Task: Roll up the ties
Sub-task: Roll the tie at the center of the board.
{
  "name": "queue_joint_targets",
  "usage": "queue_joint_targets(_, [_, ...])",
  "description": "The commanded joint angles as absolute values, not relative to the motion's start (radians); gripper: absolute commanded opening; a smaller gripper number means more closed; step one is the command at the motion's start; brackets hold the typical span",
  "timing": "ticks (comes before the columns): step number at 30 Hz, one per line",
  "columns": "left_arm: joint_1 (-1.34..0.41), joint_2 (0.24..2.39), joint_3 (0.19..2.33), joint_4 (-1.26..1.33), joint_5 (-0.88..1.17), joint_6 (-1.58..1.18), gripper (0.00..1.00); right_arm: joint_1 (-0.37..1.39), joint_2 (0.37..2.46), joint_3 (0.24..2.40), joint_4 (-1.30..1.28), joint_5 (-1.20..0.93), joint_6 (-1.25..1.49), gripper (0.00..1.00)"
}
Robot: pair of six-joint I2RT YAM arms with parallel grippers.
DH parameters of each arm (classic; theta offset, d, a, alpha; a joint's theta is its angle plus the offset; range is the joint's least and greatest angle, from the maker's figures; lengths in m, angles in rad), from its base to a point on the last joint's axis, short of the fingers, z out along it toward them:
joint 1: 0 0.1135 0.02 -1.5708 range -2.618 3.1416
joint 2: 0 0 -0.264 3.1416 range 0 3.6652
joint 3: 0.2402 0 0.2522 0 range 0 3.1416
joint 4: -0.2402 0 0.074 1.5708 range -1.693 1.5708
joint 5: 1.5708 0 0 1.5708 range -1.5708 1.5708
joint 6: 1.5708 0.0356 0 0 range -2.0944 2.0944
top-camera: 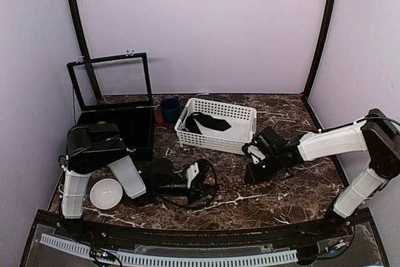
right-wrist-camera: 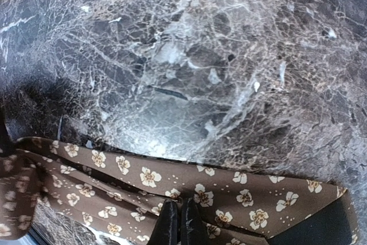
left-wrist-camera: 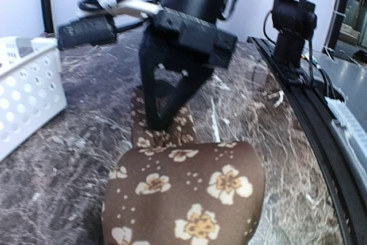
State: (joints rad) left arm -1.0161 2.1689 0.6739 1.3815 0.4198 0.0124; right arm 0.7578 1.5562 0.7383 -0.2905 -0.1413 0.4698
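Marble table [top-camera: 300, 199] from above carries the left gripper [top-camera: 199, 184] facing the right gripper [top-camera: 252, 171]; the left wrist shows the brown flowered tie [left-wrist-camera: 183, 199], seemingly a first fold, hiding its fingers, grip untellable; the right wrist shows clenched tips pinning the flat strip, so rolling looks barely begun and needs winding toward that pin.

Brown floral tie [left-wrist-camera: 183, 199] bulges in the foreground; right gripper [left-wrist-camera: 157, 123], fingers together, presses it onto the marble table [left-wrist-camera: 74, 159]; white basket [left-wrist-camera: 26, 90] left.
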Motion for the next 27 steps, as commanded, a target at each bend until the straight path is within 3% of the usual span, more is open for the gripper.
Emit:
queue_joint_targets(1, [-1.003, 2.056, 0.643, 1.286, 0.341, -0.03, 0.16, 0.732, 1.584, 0.696, -0.373, -0.063, 0.465, 0.0])
queue_joint_targets(15, [-1.002, 2.072, 0.683, 0.931, 0.284, 0.126, 0.17, 0.74, 1.541, 0.699, -0.369, -0.126, 0.477, 0.0])
queue_joint_targets(22, [-1.002, 2.083, 0.719, 0.805, 0.295, 0.171, 0.17, 0.737, 1.46, 0.777, -0.43, -0.12, 0.485, 0.33])
queue_joint_targets(27, [-1.002, 2.085, 0.726, 0.753, 0.293, 0.194, 0.19, 0.735, 1.413, 0.829, -0.391, -0.212, 0.507, 0.47])
